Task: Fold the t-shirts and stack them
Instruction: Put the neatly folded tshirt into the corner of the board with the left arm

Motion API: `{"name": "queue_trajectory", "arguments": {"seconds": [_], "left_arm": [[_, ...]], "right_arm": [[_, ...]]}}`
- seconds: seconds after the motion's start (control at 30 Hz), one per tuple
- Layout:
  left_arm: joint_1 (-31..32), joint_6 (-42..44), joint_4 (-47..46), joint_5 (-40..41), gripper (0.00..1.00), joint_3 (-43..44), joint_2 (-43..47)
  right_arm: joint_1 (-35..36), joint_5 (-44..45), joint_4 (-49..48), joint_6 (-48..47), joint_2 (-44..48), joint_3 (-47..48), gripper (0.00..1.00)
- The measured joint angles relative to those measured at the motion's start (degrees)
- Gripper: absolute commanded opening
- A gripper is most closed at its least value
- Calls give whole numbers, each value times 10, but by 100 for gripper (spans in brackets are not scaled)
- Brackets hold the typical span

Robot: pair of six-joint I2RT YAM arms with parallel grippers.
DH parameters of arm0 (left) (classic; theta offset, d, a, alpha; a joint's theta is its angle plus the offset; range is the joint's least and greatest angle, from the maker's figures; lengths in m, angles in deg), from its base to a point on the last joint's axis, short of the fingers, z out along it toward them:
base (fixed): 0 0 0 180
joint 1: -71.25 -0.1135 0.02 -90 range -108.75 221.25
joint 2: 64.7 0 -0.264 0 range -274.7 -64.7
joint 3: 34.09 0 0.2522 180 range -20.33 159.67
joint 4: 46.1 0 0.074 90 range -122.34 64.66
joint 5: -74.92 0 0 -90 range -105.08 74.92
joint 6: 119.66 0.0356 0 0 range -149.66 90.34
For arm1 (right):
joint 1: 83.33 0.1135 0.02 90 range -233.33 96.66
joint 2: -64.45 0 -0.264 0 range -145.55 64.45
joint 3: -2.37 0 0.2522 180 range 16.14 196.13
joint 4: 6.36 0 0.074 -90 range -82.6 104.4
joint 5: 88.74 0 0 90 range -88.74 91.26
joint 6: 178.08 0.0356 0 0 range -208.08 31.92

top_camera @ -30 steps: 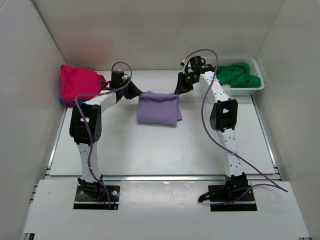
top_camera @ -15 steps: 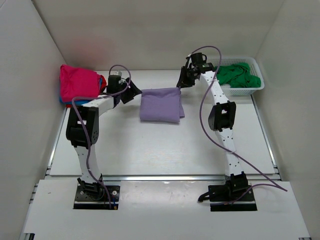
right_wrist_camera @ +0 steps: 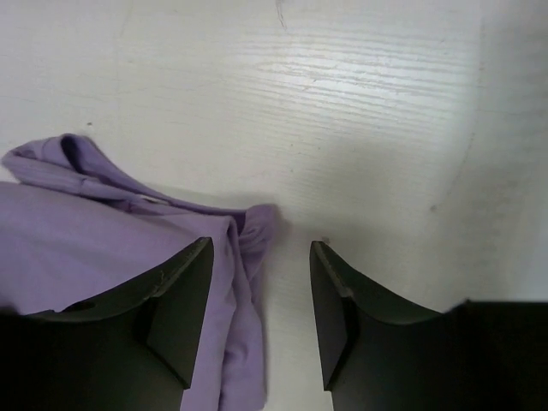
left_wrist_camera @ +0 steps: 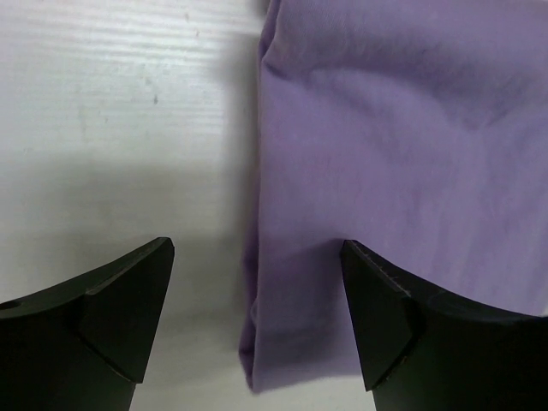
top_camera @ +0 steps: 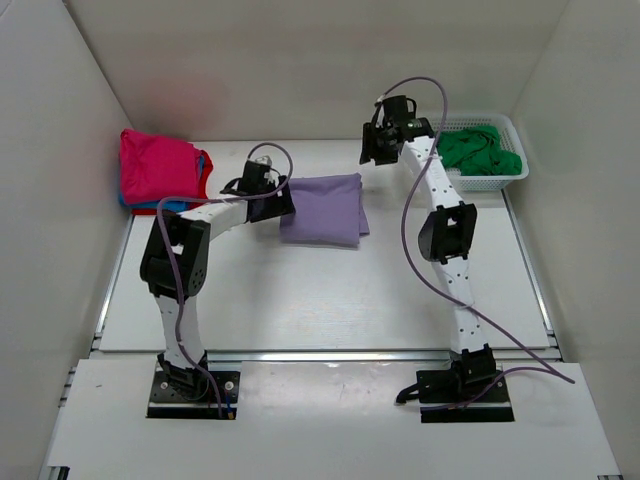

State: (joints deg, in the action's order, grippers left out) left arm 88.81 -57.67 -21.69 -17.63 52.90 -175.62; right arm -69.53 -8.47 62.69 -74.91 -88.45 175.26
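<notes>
A lilac t-shirt (top_camera: 322, 208) lies folded flat on the table's far middle. My left gripper (top_camera: 281, 200) is open at its left edge; in the left wrist view its jaws (left_wrist_camera: 257, 321) straddle the fold of the lilac cloth (left_wrist_camera: 394, 128) without pinching it. My right gripper (top_camera: 374, 150) hangs open above the shirt's far right corner, and the bunched lilac corner (right_wrist_camera: 248, 227) lies below its jaws (right_wrist_camera: 261, 312). A magenta t-shirt (top_camera: 155, 160) tops a stack at far left, with red (top_camera: 204, 164) and blue (top_camera: 176, 204) edges showing beneath. A green t-shirt (top_camera: 478, 150) sits crumpled in the basket.
The white lattice basket (top_camera: 497, 182) stands at the back right corner. White walls close in the table on the left, back and right. Purple cables loop from both arms above the table.
Both grippers have opened and let go of the lilac shirt, which has settled flat. The left gripper moved toward the near side at the shirt's left edge; the right gripper drew back toward the far wall.
</notes>
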Motion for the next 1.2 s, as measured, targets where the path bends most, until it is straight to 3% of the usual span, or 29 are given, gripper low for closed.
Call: {"name": "queue_trajectory", "arguments": {"seconds": [0.2, 0.47, 0.63, 0.67, 0.73, 0.77, 0.83, 0.87, 1.07, 1.2], "left_arm": [[30, 34, 48, 63, 92, 100, -69], [52, 93, 167, 78, 90, 294, -190], [71, 106, 219, 90, 87, 306, -202], [72, 106, 224, 89, 75, 306, -202], [73, 106, 233, 76, 67, 307, -201], [74, 107, 239, 71, 54, 308, -201], [73, 104, 253, 52, 10, 312, -201], [73, 104, 255, 43, 2, 312, -201], [66, 106, 247, 29, 0, 287, -182], [47, 114, 282, 64, 0, 277, -164]], "right_arm": [[-3, 16, 32, -27, 101, 0, 45], [-50, 16, 34, -40, 247, 0, 45], [-89, 14, 35, -44, 318, -25, 46], [-93, 14, 35, -45, 330, -33, 46], [-95, 12, 37, -45, 350, -44, 46], [-95, 10, 38, -45, 358, -51, 46], [-95, 6, 41, -46, 374, -65, 46], [-96, 2, 41, -47, 382, -73, 46], [-114, -16, 45, -51, 432, -135, 44], [-142, -39, 38, -56, 489, -207, 45]]}}
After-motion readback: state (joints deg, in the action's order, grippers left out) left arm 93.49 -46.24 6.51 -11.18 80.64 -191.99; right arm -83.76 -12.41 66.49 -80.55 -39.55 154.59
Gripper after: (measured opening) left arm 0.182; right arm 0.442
